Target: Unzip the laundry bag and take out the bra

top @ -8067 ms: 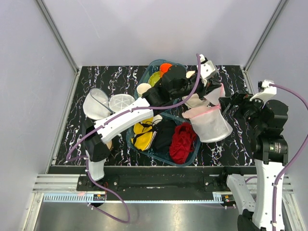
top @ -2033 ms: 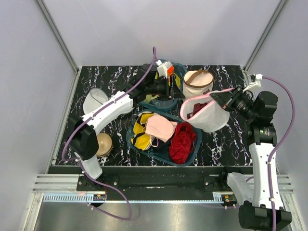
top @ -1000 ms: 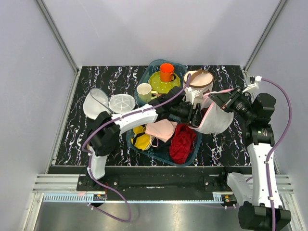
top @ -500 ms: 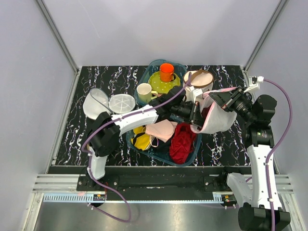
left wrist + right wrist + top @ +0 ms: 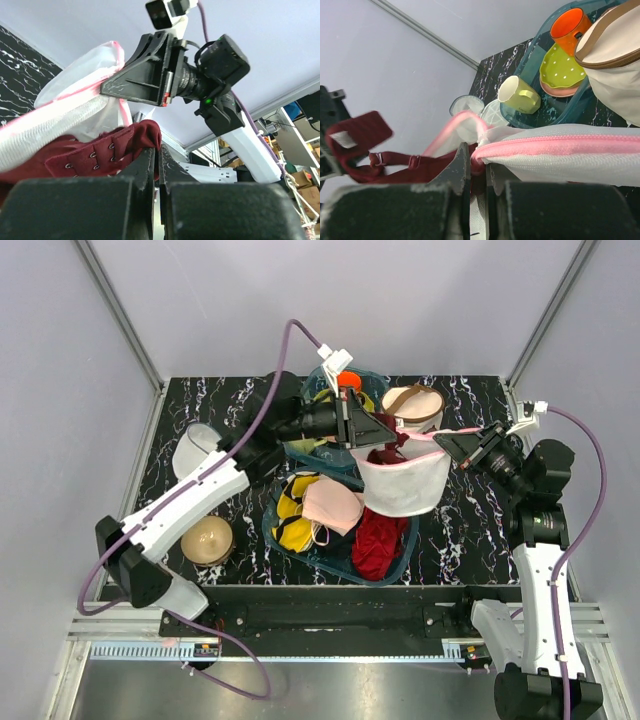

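The laundry bag (image 5: 405,490), white mesh with pink zip trim, hangs open above the table. My right gripper (image 5: 462,445) is shut on its pink rim (image 5: 570,147). A dark red garment (image 5: 392,452) with a hook-and-eye band (image 5: 95,156) trails out of the bag's mouth. My left gripper (image 5: 383,437) is raised at the bag's left edge and shut on that garment (image 5: 150,137). The pale pink bra (image 5: 335,505) lies on the clothes in the teal basket, apart from both grippers.
The teal basket (image 5: 330,562) also holds yellow, black and red cloth (image 5: 378,540). A teal tray behind carries an orange mug (image 5: 347,380) and a green mug (image 5: 520,95). A cream basket (image 5: 412,405), a tan dome (image 5: 207,540) and a white mesh pouch (image 5: 195,450) stand around.
My left gripper shut at the bag's mouth, then rose and drew back to the left, pulling the dark red garment out. The bag's mouth stretched leftward. The right gripper kept its hold.
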{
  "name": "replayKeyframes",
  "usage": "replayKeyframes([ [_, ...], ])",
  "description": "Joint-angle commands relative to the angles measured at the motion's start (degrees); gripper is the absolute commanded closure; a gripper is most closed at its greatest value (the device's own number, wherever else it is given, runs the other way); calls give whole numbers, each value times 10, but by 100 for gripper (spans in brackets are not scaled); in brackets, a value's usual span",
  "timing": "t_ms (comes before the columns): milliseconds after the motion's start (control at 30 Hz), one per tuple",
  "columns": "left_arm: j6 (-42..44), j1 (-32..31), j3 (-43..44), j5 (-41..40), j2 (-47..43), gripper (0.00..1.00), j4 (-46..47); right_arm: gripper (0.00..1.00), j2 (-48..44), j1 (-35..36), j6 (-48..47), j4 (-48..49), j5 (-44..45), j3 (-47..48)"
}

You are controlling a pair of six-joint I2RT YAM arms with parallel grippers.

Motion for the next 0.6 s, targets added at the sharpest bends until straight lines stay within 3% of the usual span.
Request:
replayKeyframes([
  [0, 23, 23, 35, -18, -35, 100, -25, 100, -10, 3, 2, 20, 9, -2],
  [233, 99, 50, 132, -88, -92, 100, -113, 100, -7, 3, -3, 11, 18, -13],
  [567, 111, 72, 366, -91, -29, 100, -151, 100, -6, 3, -43, -28, 40, -6],
])
